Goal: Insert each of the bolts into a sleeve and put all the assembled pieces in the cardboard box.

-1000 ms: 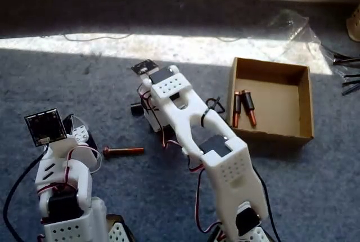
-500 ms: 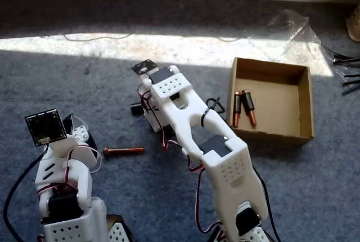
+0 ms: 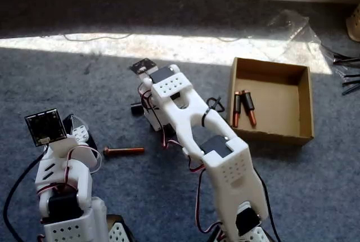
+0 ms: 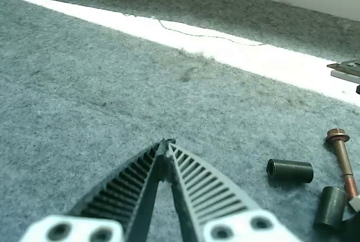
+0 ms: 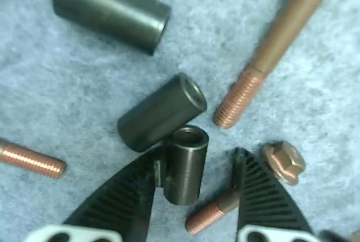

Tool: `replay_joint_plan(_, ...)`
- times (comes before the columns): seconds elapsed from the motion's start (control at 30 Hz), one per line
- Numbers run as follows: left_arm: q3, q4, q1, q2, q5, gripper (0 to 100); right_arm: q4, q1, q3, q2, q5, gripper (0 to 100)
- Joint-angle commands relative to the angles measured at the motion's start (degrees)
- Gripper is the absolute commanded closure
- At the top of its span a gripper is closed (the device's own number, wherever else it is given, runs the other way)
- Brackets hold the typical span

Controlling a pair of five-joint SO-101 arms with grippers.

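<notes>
Grey carpet point(image 3: 84, 84) spreads underneath. Left gripper point(image 4: 166, 145) is pinched together and empty. The right gripper point(image 5: 198, 160) stands apart around a dark sleeve point(image 5: 184, 171).

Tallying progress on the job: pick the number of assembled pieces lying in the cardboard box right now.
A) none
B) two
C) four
B: the high view shows two assembled pieces lying side by side on the floor of the cardboard box, near its left wall.
</notes>
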Motion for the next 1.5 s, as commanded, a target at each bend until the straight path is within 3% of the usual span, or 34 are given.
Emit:
replay_joint_plan(0.0, -0.3, -1.2, -0.6, 0.0, 0.3, 98, -1.5, -0.1, -1.1, -3.7, 0.6, 81.0)
replay_joint_plan(0.17, -0.3, -1.2, -0.6, 0.0, 0.3, 98, -1.5, -0.1, -1.0, -3.7, 0.3, 81.6)
replay_joint_plan(0.37, -0.3, -1.2, -0.6, 0.0, 0.3, 98, -1.5, -0.1, 0.2, -3.7, 0.5, 94.6)
replay_joint_plan(0.6, -0.3, -1.2, -0.6, 0.0, 0.3, 98, -1.3, 0.1, 0.1, -3.8, 0.5, 99.4)
replay_joint_plan(0.8, -0.3, -1.2, -0.6, 0.0, 0.3, 98, -0.8, 0.6, -0.3, -4.3, 0.5, 99.4)
replay_joint_plan(0.93, -0.3, -1.2, -0.6, 0.0, 0.3, 98, 4.7, 1.3, -2.1, -4.9, 0.4, 99.4)
replay_joint_plan(1.17, -0.1, -1.1, -0.6, 0.0, 0.3, 98, 12.1, 2.4, -11.2, -13.7, 0.3, 99.4)
replay_joint_plan(1.47, 1.0, -2.7, -0.6, 0.0, 0.2, 98, 15.0, 2.4, -11.5, -25.8, 0.3, 99.4)
